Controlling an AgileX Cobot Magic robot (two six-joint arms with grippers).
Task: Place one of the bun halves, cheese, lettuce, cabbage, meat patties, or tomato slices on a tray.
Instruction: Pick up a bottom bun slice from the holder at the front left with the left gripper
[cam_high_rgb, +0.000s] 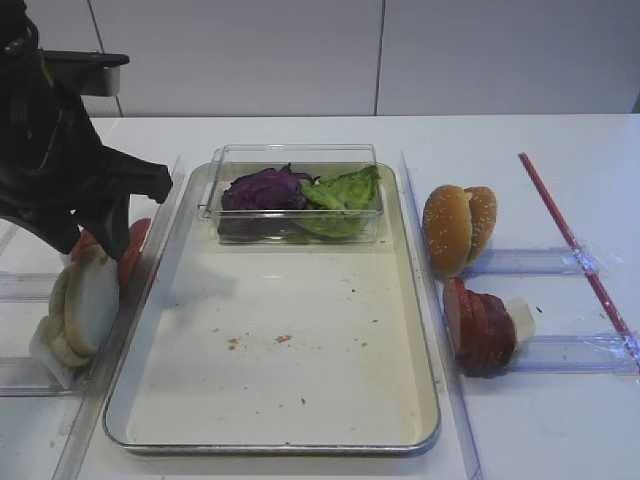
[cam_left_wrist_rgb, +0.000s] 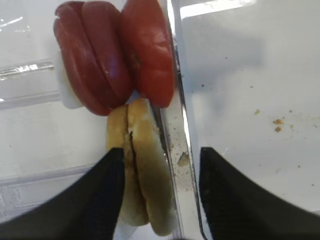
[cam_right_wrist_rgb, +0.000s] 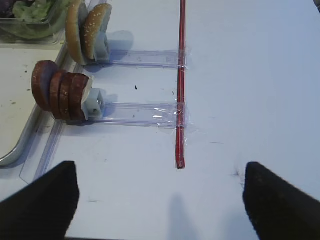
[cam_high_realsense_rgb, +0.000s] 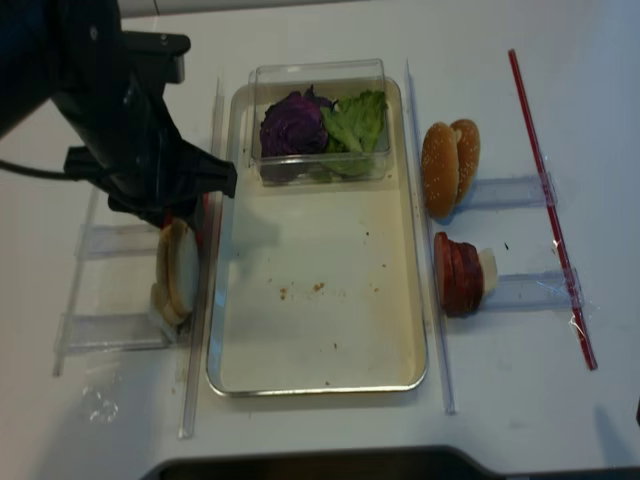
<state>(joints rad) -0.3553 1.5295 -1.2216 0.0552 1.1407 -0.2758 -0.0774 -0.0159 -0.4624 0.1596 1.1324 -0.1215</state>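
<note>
Left gripper (cam_high_rgb: 88, 240) hangs over the buns (cam_high_rgb: 82, 303) at the left edge of the worktop, just outside the tray (cam_high_rgb: 270, 440); from this high view you can't tell how wide its jaws stand. The buns are pale halves standing on edge in a clear rack, white cut face out, tan rim. Red tomatoes (cam_high_rgb: 132, 248) sit right behind them. In the tray's far end a clear box (cam_high_rgb: 296, 160) holds purple cabbage (cam_high_rgb: 265, 188) on the left and ruffled green lettuce (cam_high_rgb: 347, 190) on the right. Past the tray's right rim: sesame buns (cam_high_rgb: 458, 228) and dark brown patties (cam_high_rgb: 480, 322) on edge in racks, plus a red strip (cam_high_rgb: 572, 240) taped down.

Right wrist view: the right gripper (cam_right_wrist_rgb: 160, 192) is wide open with nothing in it, hovering over bare worktop by the near end of the red strip (cam_right_wrist_rgb: 180, 85). Patties (cam_right_wrist_rgb: 57, 90) and sesame buns (cam_right_wrist_rgb: 87, 30) show up top left.

Left wrist view: the left gripper (cam_left_wrist_rgb: 157, 187) is partly open, its fingers (cam_left_wrist_rgb: 102, 197) straddling the buns (cam_left_wrist_rgb: 140, 170) and the tray rim (cam_left_wrist_rgb: 176, 125), not clamped on them. Glossy tomatoes (cam_left_wrist_rgb: 112, 55) sit just beyond.

Second high view: same layout, left gripper (cam_high_realsense_rgb: 180, 215) above the buns (cam_high_realsense_rgb: 177, 272), tray (cam_high_realsense_rgb: 320, 380) inner face cream with crumbs.

No readable writing anywhere.
</note>
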